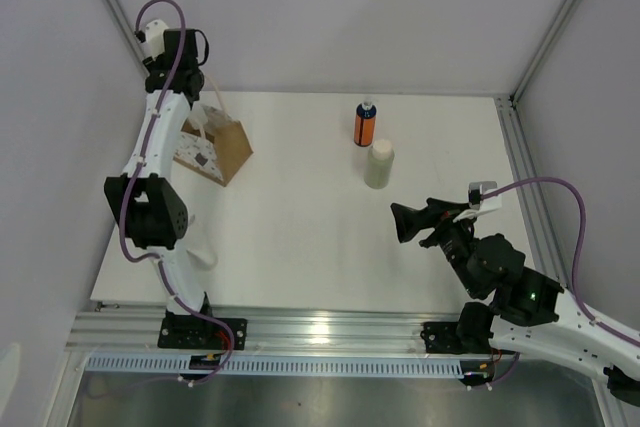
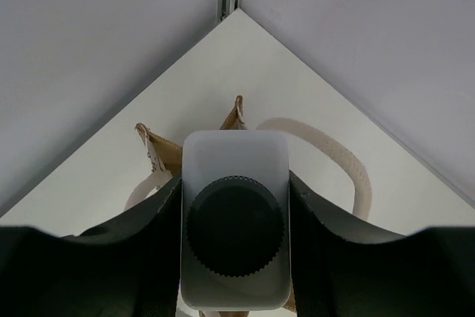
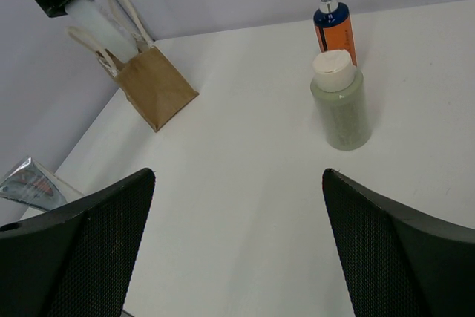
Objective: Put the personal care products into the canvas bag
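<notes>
From above, my left pincer hangs over the canvas bag in the far-left corner, while the orange bottle and the cream cylinder stand well apart from it on the surface, nearer my right pincer. On the left wrist, the fingers are clamped on the white bottle, dark cap toward the lens, bag mouth and handles just beneath, so I should centre it between the handles and lower before letting go. On the right wrist, that pincer gapes wide and holds nothing.
</notes>
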Tool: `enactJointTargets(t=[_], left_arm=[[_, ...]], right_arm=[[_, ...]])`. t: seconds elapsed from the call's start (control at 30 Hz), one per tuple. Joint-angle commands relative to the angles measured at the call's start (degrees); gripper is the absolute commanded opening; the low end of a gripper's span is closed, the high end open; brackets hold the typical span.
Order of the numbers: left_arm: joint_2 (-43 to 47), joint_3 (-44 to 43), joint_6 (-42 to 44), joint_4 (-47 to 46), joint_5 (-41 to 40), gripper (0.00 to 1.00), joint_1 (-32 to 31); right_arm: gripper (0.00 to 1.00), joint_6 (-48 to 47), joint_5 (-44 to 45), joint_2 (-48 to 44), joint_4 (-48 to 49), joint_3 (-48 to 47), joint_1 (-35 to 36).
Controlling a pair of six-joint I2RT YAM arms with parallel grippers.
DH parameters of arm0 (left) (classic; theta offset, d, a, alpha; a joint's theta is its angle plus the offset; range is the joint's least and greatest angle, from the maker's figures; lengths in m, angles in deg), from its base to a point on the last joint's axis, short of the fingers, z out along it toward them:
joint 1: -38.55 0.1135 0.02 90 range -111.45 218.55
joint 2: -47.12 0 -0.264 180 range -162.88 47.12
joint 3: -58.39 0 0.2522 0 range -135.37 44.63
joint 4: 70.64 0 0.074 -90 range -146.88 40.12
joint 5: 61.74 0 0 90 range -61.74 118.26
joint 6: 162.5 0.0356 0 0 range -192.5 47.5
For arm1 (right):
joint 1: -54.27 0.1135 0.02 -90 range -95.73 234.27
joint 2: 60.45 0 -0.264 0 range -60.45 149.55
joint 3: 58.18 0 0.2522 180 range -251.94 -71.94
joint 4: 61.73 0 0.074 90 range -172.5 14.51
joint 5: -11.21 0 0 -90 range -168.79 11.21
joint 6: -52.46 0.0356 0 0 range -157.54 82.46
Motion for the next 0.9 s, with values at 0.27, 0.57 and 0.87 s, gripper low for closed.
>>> enactJointTargets(t=[0.27,0.57,0.87], left_arm=[[0.5,2.0,-0.9,-13.8,1.6,0.00,3.7],[-3.2,2.9,-1.4,-14.8,2.3,0.01,3.7],[-4.8,2.8,-4.5,-12.7,3.0,0.22,4.9]], right_arm=[[0.99,0.8,-0.4,1.6,2.6,-0.6,0.3],[0.98,1.1,-1.3,2.3,2.6,-0.8,0.3],[0.98,1.5,-2.2,1.8,2.1,-0.9,0.3]])
